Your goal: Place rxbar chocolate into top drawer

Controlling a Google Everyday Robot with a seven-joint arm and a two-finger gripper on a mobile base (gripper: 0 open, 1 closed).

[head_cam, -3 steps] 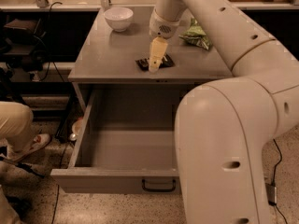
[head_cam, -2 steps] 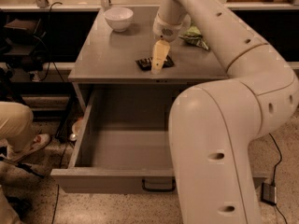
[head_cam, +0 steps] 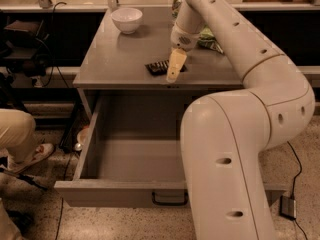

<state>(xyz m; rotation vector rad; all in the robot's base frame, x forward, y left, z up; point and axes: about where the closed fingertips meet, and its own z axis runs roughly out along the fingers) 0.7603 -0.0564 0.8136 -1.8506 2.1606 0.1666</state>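
Observation:
The rxbar chocolate [head_cam: 157, 67] lies flat on the grey cabinet top [head_cam: 120, 59], near its front edge. It is a small dark wrapper, partly hidden behind the gripper. My gripper [head_cam: 173, 72] hangs just over the bar's right end, its pale fingers [head_cam: 175, 64] pointing down at the cabinet top. The top drawer [head_cam: 87, 149] is pulled wide open below and holds nothing. Its dark curved handle [head_cam: 170, 200] sits on the front panel.
A white bowl [head_cam: 126, 19] stands at the back left of the cabinet top. A green chip bag [head_cam: 207, 38] lies at the back right behind my arm. My large arm [head_cam: 235, 149] covers the drawer's right side. A person's leg and shoe [head_cam: 22, 141] are at left.
The arm has shifted a little and the gripper has come slightly lower and forward over the bar. The bar has not moved.

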